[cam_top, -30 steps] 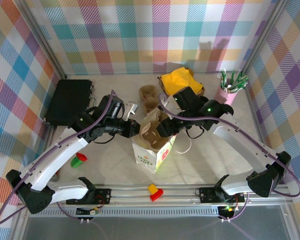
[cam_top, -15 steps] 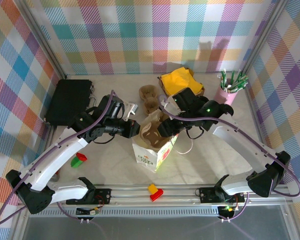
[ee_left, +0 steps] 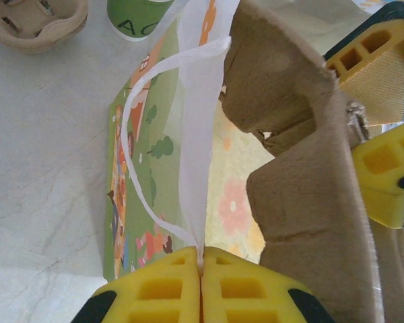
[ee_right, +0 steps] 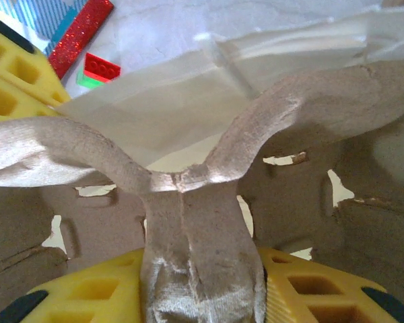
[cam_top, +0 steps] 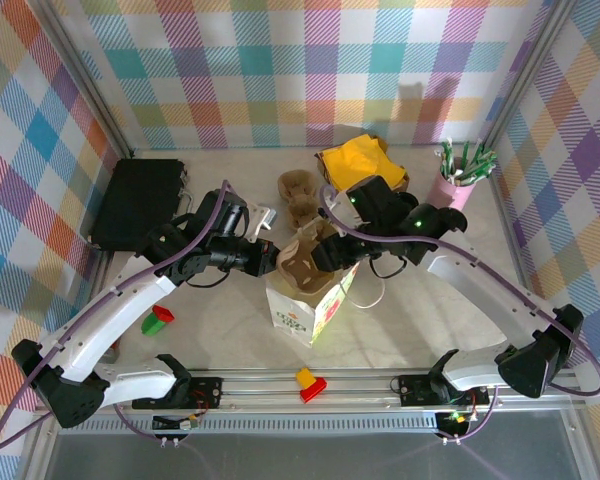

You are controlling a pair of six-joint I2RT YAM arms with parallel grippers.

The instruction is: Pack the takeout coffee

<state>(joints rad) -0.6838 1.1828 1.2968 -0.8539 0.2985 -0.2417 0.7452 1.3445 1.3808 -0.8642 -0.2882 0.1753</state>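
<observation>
Pinching the white rim of the printed paper bag (ee_left: 131,168), the left gripper (ee_left: 202,264) was clenched flat on it, holding the mouth open. The right gripper (ee_right: 202,276) grasped a brown pulp cup carrier (ee_right: 188,182) by its middle handle, at the bag's mouth. The green coffee cup (ee_left: 136,12) stood on the tabletop (ee_left: 47,134) beyond the bag, beside a second carrier (ee_left: 34,23). By my judgement the packing was early: the coffee itself remained outside the bag.
</observation>
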